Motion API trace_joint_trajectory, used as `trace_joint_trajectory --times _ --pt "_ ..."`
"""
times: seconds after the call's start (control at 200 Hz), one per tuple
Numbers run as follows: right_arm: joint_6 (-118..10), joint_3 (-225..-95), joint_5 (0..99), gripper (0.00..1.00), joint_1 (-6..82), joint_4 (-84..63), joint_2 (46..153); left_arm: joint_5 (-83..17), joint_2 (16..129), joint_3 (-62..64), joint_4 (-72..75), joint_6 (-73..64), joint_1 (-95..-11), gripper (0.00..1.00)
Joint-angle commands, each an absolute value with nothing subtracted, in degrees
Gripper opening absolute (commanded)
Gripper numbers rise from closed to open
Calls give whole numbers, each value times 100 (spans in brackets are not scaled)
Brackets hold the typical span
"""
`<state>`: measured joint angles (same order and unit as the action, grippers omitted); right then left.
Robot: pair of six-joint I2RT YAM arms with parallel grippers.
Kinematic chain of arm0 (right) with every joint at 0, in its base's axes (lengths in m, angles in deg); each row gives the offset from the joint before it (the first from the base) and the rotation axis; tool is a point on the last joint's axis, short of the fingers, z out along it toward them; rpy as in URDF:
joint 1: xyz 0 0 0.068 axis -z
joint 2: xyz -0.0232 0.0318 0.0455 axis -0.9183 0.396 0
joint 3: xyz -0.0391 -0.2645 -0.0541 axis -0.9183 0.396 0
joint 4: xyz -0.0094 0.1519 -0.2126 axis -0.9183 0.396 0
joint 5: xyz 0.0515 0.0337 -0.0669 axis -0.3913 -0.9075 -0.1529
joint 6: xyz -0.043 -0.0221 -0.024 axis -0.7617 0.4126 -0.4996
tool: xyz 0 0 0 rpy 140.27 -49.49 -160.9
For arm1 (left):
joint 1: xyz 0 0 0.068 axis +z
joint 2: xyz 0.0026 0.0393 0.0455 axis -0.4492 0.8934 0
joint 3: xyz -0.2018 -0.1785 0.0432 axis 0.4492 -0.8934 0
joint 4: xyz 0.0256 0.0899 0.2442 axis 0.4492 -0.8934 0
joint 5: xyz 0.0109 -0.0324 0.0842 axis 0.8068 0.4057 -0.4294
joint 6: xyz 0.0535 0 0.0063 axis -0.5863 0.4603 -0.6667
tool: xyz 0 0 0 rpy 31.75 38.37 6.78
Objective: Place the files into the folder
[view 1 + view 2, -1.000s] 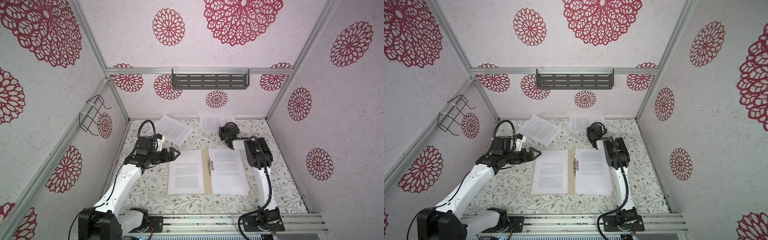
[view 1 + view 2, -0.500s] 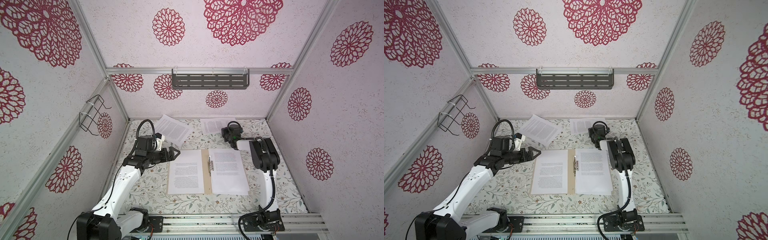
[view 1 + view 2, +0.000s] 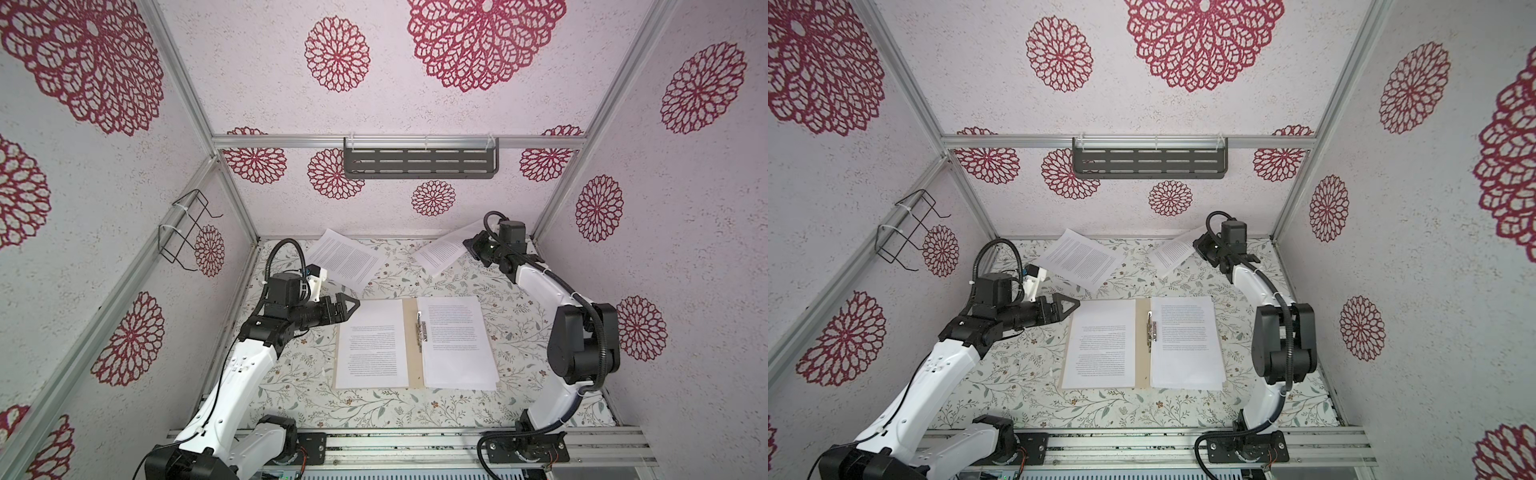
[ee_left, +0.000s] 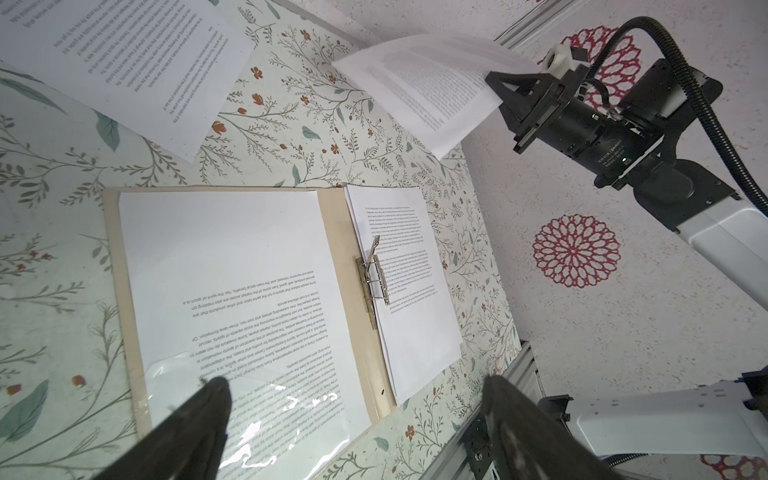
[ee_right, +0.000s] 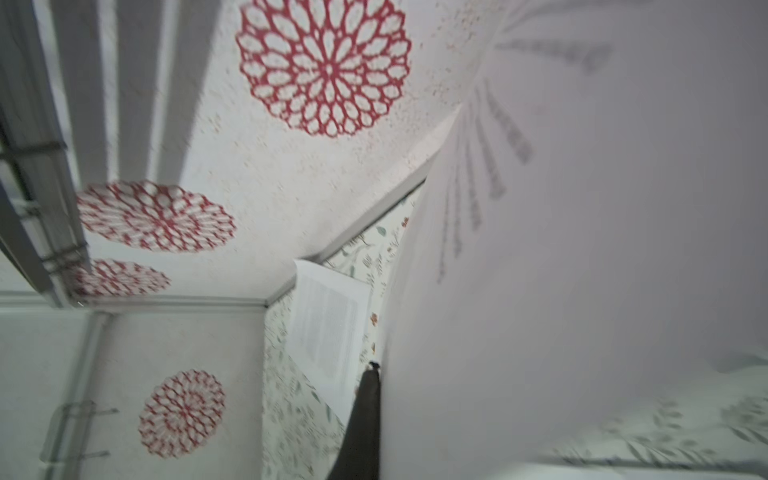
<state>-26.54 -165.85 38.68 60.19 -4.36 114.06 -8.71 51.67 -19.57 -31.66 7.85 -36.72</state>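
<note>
The tan folder (image 3: 411, 345) (image 3: 1143, 349) (image 4: 111, 266) lies open at the table's middle, its metal fastener (image 3: 422, 332) at the spine. One printed sheet (image 3: 372, 345) lies on its left half, and more sheets (image 3: 455, 345) lie on its right half. At the back right my right gripper (image 3: 471, 245) (image 3: 1201, 245) (image 4: 496, 83) (image 5: 376, 368) is shut on the edge of another file sheet (image 3: 442, 251) (image 3: 1173, 251) (image 4: 428, 83) (image 5: 582, 249), which hangs lifted and tilted off the table. My left gripper (image 3: 351, 309) (image 3: 1071, 309) (image 4: 353, 380) hovers open and empty at the folder's far left corner.
A loose printed sheet (image 3: 347, 262) (image 3: 1079, 259) (image 4: 124, 62) lies at the back left of the floral table. A dark slotted shelf (image 3: 419, 162) hangs on the back wall and a wire rack (image 3: 185, 230) on the left wall. An aluminium rail (image 3: 415, 440) runs along the front edge.
My right gripper has closed on the back sheet and carried it up and toward the back right corner, so the sheet now hangs tilted. The left arm has barely moved.
</note>
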Motion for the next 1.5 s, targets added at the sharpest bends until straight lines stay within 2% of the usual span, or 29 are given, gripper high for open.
trace_joint_trajectory --times 0.0,0.37,0.455,0.57,0.88,1.051,1.246,1.491 --pt "-4470 -16844 3371 0 6024 1360 10991 -704 5053 -2032 -2936 779 -3619 97" --pt "-5959 -16126 3288 0 6029 2670 9269 -509 4731 -2132 -2788 904 -3610 97" --pt "-6244 -16197 2873 0 6026 3210 9098 -459 4634 -2155 -2749 938 -3611 97" --pt "-6617 -16300 2826 0 6026 3942 8871 -398 4490 -2240 -2607 1022 -3610 97" --pt "-7293 -16558 2200 0 6035 4916 8365 -263 4122 -2434 -2263 1233 -3612 97" --pt "-7724 -16441 2915 0 6053 5446 8716 91 4039 -2547 -1945 1442 -3632 97" --pt "-7977 -16084 3647 0 6061 5372 9078 1144 3900 -2834 -827 2080 -3858 97" --pt "-8172 -15789 4815 0 6095 4994 9937 1011 3808 -2847 -936 1971 -3926 97"
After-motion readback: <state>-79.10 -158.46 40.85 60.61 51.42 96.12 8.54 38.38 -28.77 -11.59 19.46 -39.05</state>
